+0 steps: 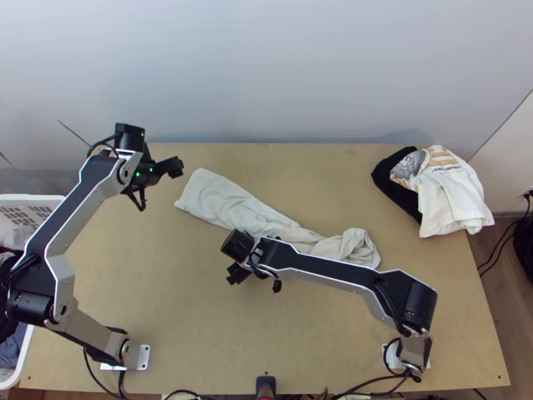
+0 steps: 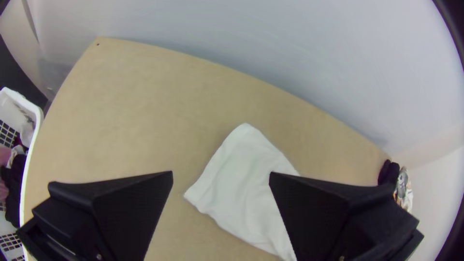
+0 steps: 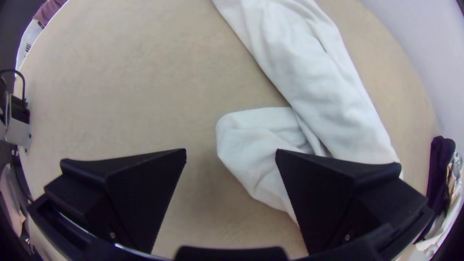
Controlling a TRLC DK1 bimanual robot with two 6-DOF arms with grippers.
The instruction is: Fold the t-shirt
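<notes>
Grasping too many layers may be caused by the bunched t-shirt [image 1: 226, 201].
Left fingers [image 2: 128, 208] and right fingers [image 3: 140, 193] are widely parted, empty.

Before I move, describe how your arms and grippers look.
My left arm and right arm have silver-grey links, black joints and black cables. Small green lights mark the left. Left gripper and right gripper: wide, flat black fingers.

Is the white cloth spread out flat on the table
No, the white cloth lies in a long, wrinkled strip, bunched at one end.
</notes>
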